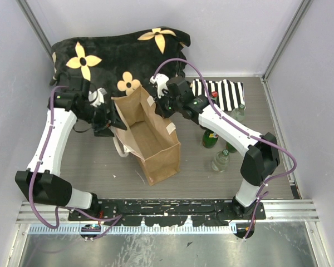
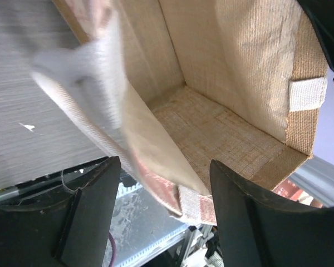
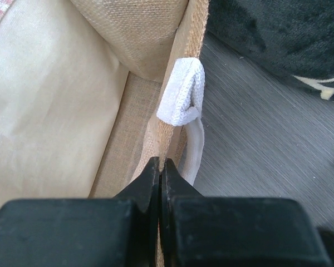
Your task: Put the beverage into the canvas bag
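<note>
While the bag [image 1: 160, 161] stands upright at the middle of the bench [image 1: 100, 161], mouth open and its floor bare in the left wrist view, no bottle is inside it, so we judge the task hardly begun. Our right jaws are shut flat on the rim of its right-hand wall, just beside a stitched strap end [image 3: 182, 94]. Our left jaws gape wide with the opposite wall standing between them, nothing gripped, and a loose strap [image 2: 94, 83] hangs blurred just above. The bottles [image 1: 210, 139] stand close together to the right of the bag, under and beside the right arm [image 1: 228, 129].

What worries us most is the cloth itself. With one thin pinch holding it, a pull from the right arm could drag or tip the bag, and letting go could let the soft walls sag inward and narrow the mouth. If the left jaws close carelessly they may catch the loose strap instead of the wall, twisting the mouth. Whichever arm goes for a bottle must work in that tight cluster; a brush from the right arm could topple one, and a round bottle would roll across the bench
</note>
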Tool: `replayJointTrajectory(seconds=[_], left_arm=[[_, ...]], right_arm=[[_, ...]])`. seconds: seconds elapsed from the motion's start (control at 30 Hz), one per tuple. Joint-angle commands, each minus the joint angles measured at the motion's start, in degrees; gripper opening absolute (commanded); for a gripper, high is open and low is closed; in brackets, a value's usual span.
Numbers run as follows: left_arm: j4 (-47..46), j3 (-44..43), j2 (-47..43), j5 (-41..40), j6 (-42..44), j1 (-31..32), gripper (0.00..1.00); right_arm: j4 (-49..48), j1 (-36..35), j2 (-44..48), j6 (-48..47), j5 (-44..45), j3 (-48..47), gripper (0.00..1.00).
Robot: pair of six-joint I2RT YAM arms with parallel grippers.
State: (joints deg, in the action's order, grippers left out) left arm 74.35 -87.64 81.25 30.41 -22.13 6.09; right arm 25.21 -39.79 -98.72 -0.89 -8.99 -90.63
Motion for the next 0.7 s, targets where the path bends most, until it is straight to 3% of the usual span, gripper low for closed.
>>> replayJointTrajectory(seconds=[0.0, 0.07, 0.13, 0.17, 0.47, 0.67], left_arm=[[-4.7, 2.7, 0.5, 1.2, -6.8, 5.3, 0.66], [-7.4, 3.7, 1.0, 1.3, -7.0, 6.8, 0.41], [-8.6, 4.0, 1.8, 1.1, -6.7, 6.9, 0.08], [-8.0, 3.3, 2.5, 0.8, -6.2, 6.9, 0.01], [0.7, -10.1, 8.9, -7.6, 3.3, 5.8, 0.00], [4.3, -16.0, 12.3, -8.9, 8.5, 3.8, 0.00]], right_arm=[[-2.9, -0.3, 3.5, 0.9, 2.7, 0.3, 0.01], [-2.9, -0.3, 3.9, 1.0, 4.0, -0.1, 0.01], [-2.1, -0.3, 4.3, 1.1, 5.1, -1.4, 0.01], [-1.2, -0.3, 4.4, 1.0, 5.7, -2.5, 0.01], [12.2, -0.3, 4.2, 0.7, 10.3, -13.2, 0.01], [19.6, -0.3, 4.9, -0.6, 15.0, -12.9, 0.01]])
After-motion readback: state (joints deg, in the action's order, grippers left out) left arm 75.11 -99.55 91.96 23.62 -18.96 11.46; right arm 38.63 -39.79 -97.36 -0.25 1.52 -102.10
